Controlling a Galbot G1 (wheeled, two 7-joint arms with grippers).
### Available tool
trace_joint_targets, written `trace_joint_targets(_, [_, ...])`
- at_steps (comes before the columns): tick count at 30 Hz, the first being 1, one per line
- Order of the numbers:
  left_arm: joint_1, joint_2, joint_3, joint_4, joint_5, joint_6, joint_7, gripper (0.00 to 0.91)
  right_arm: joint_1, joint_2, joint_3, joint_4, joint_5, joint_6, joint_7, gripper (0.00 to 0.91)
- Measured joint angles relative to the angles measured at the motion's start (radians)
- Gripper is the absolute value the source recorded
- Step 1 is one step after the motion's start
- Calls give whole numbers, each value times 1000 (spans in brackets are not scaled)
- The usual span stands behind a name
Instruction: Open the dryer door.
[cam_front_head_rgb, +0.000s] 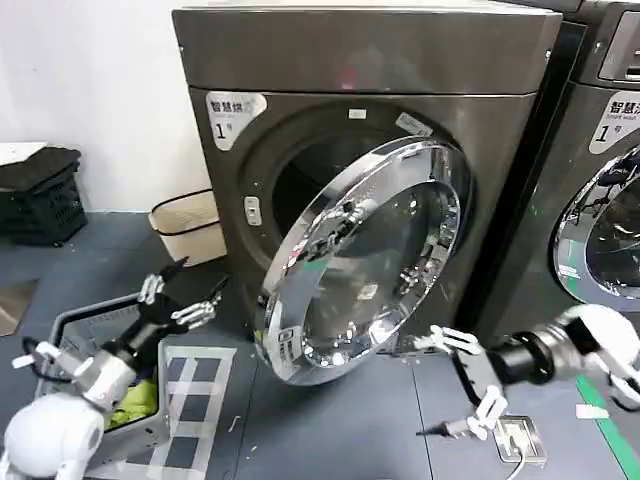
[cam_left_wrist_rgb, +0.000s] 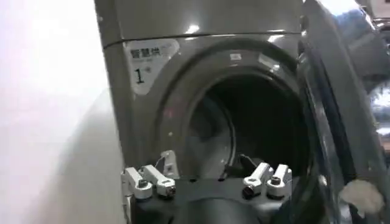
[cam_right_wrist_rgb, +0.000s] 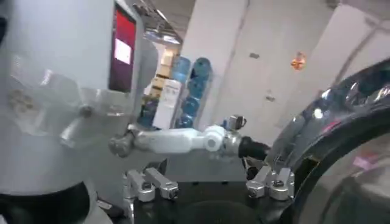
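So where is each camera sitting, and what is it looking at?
Head view: high on the robot, looking down at the dryer door, swung open; left gripper and right gripper both show, open.
Left wrist view: on the left arm, facing the drum opening; its own fingers show.
Right wrist view: on the right arm, close against the door's chrome rim; its fingers show.
All three share the door.

Dryer (cam_front_head_rgb: 360, 60): bronze-grey, white "1" sticker (cam_front_head_rgb: 232, 113). Door (cam_front_head_rgb: 365, 265): chrome rim, dark glass. Basket (cam_front_head_rgb: 95, 325): grey, holding yellow-green cloth (cam_front_head_rgb: 135, 400). Floor (cam_front_head_rgb: 330, 430): dark blue-grey.
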Motion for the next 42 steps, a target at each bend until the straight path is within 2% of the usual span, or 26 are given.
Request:
trace_joint_targets(8, [-125,-4,144,85,-1,-17,39,907,-342,73,360,62,15,25,0,907])
trace_joint_targets(20, [-245,-17,334,123,-17,-37,74,907,-618,289,701,29,53,126,21,907])
trace_joint_targets(31, [-318,-41,471,146,-29,-54,80,907,-694,510,874,-100,-48,268,229,907])
trace_joint_targets(34, [-349,-55,516,162,-31,-57,80,907,-691,569,922,-133,-105,304,309,907])
trace_joint_targets(36, [-370,-64,549,172,-31,-61,80,907,-682,610,959,-142,-165,301,410,907])
trace_joint_targets(42, [-433,-106,648,213,-29,-64,79,907,-656,722,1069,-137,-320,214,749,907])
